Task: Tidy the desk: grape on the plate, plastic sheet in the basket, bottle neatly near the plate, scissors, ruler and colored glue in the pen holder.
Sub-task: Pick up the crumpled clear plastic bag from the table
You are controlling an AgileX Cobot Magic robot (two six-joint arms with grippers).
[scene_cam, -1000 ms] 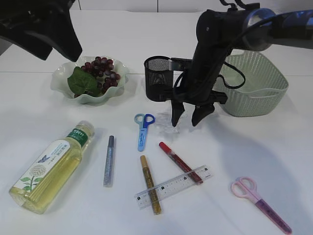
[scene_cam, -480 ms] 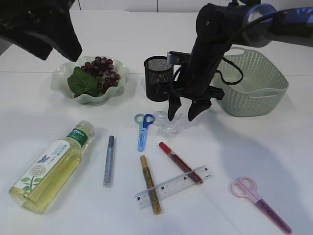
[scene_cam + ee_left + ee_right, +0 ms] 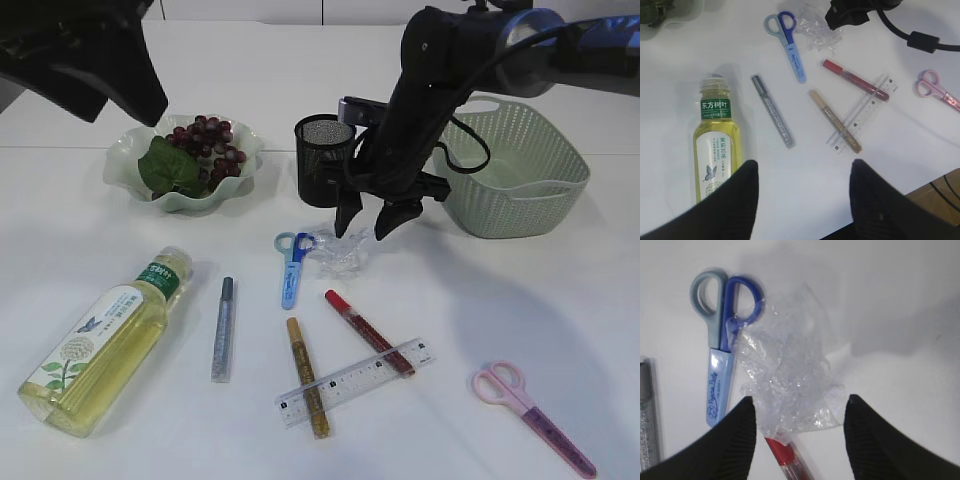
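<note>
I see my right gripper (image 3: pixel 365 222) with fingers (image 3: pixel 737 440) spread, released, poised over the crumpled clear plastic sheet (image 3: pixel 785 387) on the white counter (image 3: pixel 500 300), just beside the blue scissors (image 3: pixel 722 345). My left gripper (image 3: pixel 802 205) hangs high, fingers apart and empty, above the yellow tea bottle (image 3: pixel 715 145).

Bare bench lies right of the plastic sheet (image 3: pixel 790 385); on its left my fingers (image 3: pixel 737 437) are crowded by the blue scissors (image 3: pixel 722 355), with the red glue (image 3: pixel 787 460) poking out underneath.
</note>
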